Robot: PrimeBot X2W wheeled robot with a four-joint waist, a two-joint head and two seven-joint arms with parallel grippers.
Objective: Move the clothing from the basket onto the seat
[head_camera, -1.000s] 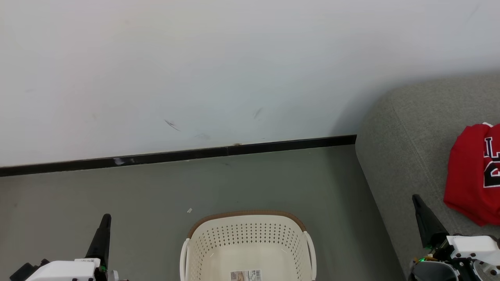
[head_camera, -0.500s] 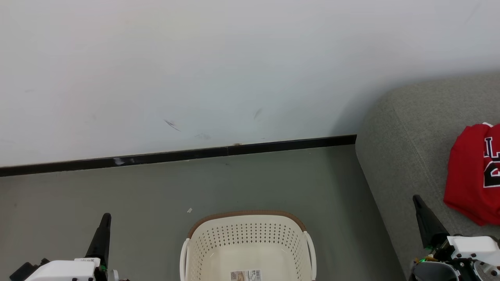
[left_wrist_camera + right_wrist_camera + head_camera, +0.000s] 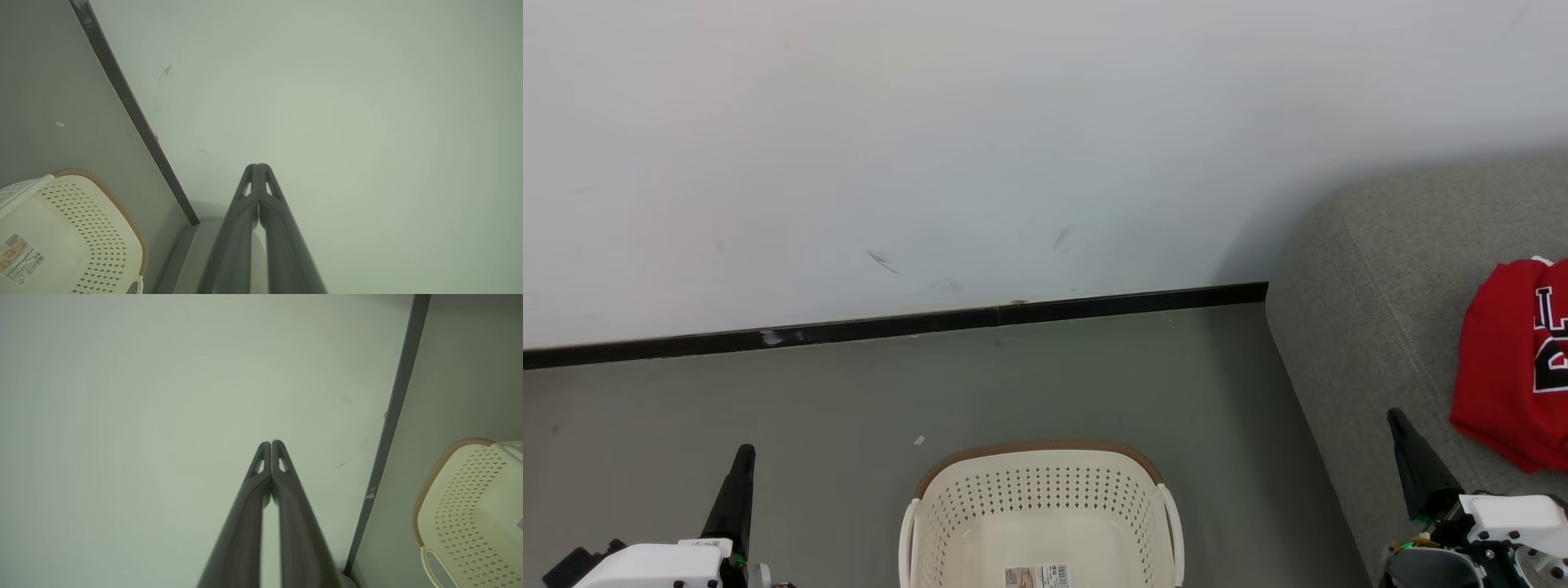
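The red clothing (image 3: 1515,359) with dark block letters lies bunched on the grey seat (image 3: 1372,310) at the right edge of the head view. The cream basket (image 3: 1039,498) with a brown rim stands on the floor at the bottom centre, with only a label on its bottom; it also shows as the basket (image 3: 77,228) in the left wrist view and the basket (image 3: 470,498) in the right wrist view. My left gripper (image 3: 743,456) is shut at the lower left, holding nothing (image 3: 258,167). My right gripper (image 3: 1395,416) is shut over the left part of the seat, holding nothing (image 3: 271,444).
A white wall (image 3: 931,147) with a black baseboard (image 3: 890,327) runs behind the basket. Grey floor (image 3: 1094,384) lies between the wall, the basket and the seat. A small white scrap (image 3: 919,440) lies on the floor.
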